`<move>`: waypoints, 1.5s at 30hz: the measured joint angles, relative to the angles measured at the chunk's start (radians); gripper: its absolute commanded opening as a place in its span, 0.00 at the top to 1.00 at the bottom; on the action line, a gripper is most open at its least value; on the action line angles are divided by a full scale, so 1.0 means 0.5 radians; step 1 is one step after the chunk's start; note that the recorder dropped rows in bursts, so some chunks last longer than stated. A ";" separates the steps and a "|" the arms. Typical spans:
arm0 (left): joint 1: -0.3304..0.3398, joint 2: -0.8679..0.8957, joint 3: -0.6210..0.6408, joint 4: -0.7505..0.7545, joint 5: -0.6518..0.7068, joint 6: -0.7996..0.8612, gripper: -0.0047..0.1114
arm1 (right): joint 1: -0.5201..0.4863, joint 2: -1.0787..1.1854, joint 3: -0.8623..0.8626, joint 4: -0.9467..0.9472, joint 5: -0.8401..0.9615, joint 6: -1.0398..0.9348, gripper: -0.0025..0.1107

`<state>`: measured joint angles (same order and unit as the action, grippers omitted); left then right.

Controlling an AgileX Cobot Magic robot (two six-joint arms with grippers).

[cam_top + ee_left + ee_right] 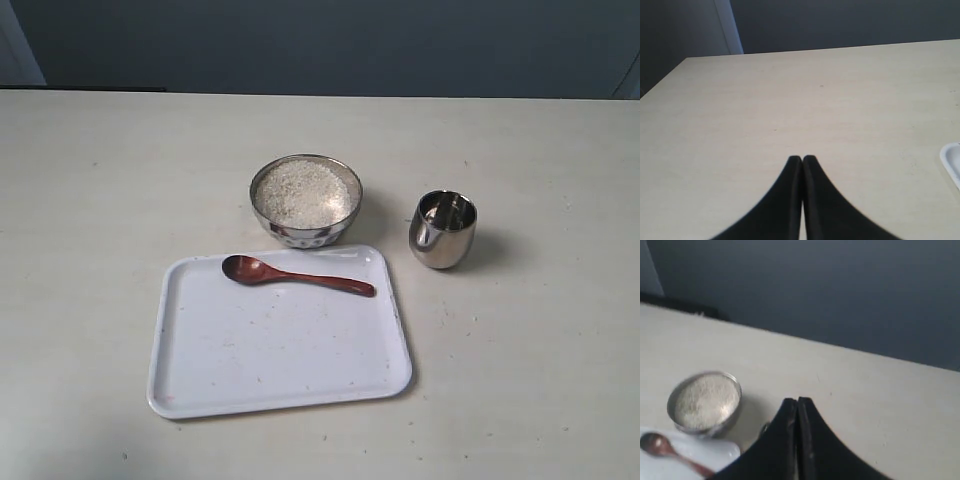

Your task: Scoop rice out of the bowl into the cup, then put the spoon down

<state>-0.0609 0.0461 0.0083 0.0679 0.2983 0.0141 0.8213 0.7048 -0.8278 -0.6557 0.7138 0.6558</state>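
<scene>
In the exterior view a steel bowl [306, 201] full of white rice [304, 192] stands at the table's middle, and a small steel cup [442, 229] stands to its right. A dark reddish wooden spoon [295, 275] lies on the far part of a white tray [200, 390], just in front of the bowl. Neither arm shows in this view. My left gripper [802, 159] is shut over bare table. My right gripper [797, 401] is shut too, with the bowl [705, 402] and the spoon [660, 446] off to one side; the cup is mostly hidden behind its fingers.
A corner of the white tray [952, 162] shows at the edge of the left wrist view. The table's far edge meets a dark wall [330, 45]. A few stray rice grains lie on the tray and table.
</scene>
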 measured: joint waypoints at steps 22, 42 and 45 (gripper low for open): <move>0.000 0.000 0.000 0.000 0.000 0.000 0.96 | -1.732 -1.189 1.408 0.206 -1.306 0.043 0.98; 0.000 0.000 0.000 0.000 0.000 0.000 0.96 | -1.755 -1.398 1.648 0.602 -1.347 0.056 0.98; 0.000 0.000 0.000 0.000 0.000 0.000 0.96 | -1.755 -1.402 1.648 0.821 -1.390 -0.034 0.98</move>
<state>-0.0609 0.0461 0.0083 0.0679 0.2983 0.0141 -0.0560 0.0038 -0.0037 -0.2451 0.0189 0.6389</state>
